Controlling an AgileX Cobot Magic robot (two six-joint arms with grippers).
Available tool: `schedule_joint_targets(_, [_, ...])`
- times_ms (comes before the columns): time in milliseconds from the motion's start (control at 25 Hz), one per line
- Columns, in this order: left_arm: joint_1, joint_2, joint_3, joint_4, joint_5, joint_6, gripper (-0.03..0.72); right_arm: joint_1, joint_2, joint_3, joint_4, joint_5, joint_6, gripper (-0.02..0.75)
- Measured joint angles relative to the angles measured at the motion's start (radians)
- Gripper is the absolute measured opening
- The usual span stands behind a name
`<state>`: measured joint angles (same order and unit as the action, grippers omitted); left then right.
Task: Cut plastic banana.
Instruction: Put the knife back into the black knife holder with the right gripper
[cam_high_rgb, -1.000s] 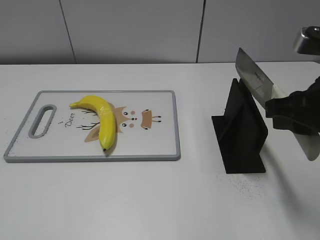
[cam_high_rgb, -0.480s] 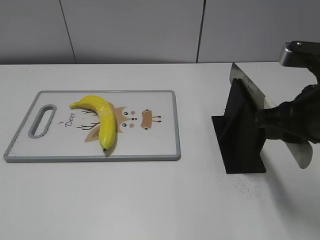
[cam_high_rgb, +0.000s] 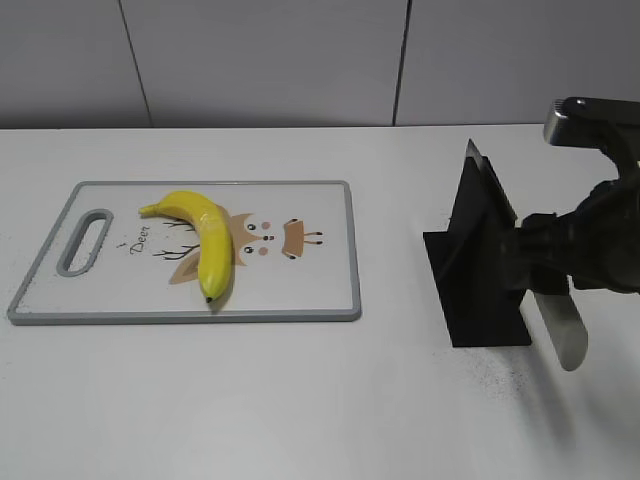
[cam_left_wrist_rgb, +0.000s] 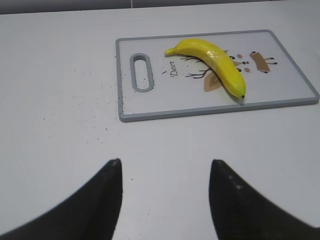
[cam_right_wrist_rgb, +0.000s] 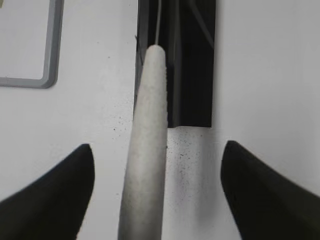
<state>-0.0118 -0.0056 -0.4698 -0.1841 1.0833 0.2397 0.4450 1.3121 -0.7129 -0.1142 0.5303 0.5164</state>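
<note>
The plastic banana (cam_high_rgb: 203, 243) lies on the deer-printed cutting board (cam_high_rgb: 330, 290), curved, its dark tip toward the board's near edge and its stem toward the handle slot (cam_high_rgb: 87, 240). The left claw (cam_left_wrist_rgb: 165, 192) hangs released over bare white surface (cam_left_wrist_rgb: 60, 145), well short of the board. The right claw (cam_high_rgb: 545, 262) is opening to release a knife (cam_high_rgb: 555, 320), with the blade set in the black knife stand (cam_high_rgb: 480, 270).
</note>
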Motion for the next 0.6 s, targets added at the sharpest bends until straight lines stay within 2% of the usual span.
schedule_joint_targets(40, [0.0,0.0,0.0,0.0,0.0,0.0,0.54,0.0,0.0,-0.005,0.0,0.003,-0.004,0.603])
schedule_joint_targets(120, [0.0,0.0,0.0,0.0,0.0,0.0,0.54,0.0,0.001,-0.029,0.001,0.021,-0.01,0.629])
schedule_joint_targets(280, [0.0,0.0,0.0,0.0,0.0,0.0,0.54,0.0,-0.004,-0.123,0.003,0.107,-0.071,0.627])
schedule_joint_targets(480, [0.0,0.0,0.0,0.0,0.0,0.0,0.54,0.0,-0.085,-0.209,0.011,0.275,-0.265,0.62])
schedule_joint_targets(600, [0.0,0.0,0.001,0.0,0.0,0.0,0.54,0.0,-0.165,-0.211,0.059,0.394,-0.414,0.612])
